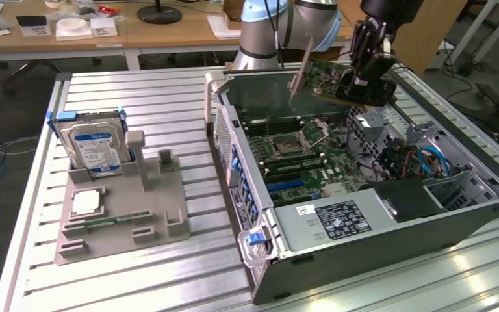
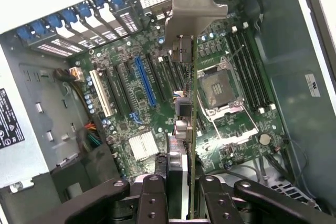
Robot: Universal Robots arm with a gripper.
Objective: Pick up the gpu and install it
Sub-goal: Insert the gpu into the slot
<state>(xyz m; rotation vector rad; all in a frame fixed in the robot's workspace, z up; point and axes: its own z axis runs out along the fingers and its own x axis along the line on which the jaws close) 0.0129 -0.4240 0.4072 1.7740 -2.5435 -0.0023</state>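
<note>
Exterior view: the black jaws clamp the thin green circuit-board gpu with a silver end bracket (image 1: 326, 78), holding it tilted in the air above the far end of the open grey computer case (image 1: 362, 266).

Wrist view: the jaws grip the gpu (image 2: 192, 124) edge-on above the case's green motherboard (image 2: 157, 124), clear of it.
</note>
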